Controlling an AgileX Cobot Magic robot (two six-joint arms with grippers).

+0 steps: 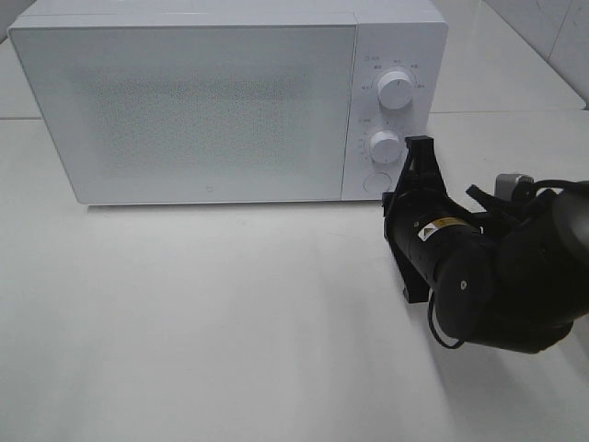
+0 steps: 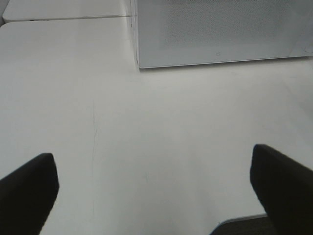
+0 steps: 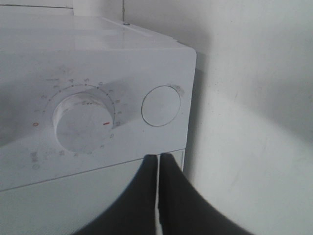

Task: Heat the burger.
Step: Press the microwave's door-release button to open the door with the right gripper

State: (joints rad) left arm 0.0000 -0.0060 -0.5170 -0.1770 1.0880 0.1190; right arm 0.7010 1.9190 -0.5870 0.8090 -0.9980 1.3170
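The right gripper (image 3: pixel 158 160), its black fingers pressed together and holding nothing, pointed at the control panel of a white microwave oven (image 1: pixel 184 101). In the right wrist view its tips lay at the seam where the door meets the panel, just beside the round button (image 3: pixel 160 105) and next to the lower dial (image 3: pixel 83 120). That dial carried a short red mark. Small numerals ringed it, a 4 and a 5 just legible, with an orange 0 to one side. The other characters printed there were too small to read.

From the high camera the same gripper (image 1: pixel 419 145) stood close by the lower dial (image 1: pixel 385 145), under the upper dial (image 1: pixel 396 89). A yellow label (image 1: pixel 433 230) on the arm and a tiny logo low on the shut door were unreadable.

The left gripper (image 2: pixel 151 161) hung spread wide above the bare white table (image 2: pixel 171 122), nothing between its fingers (image 2: pixel 29 191), facing the microwave's door. The burger appeared in none of the three views, so where it lay and how it pointed could not be told.
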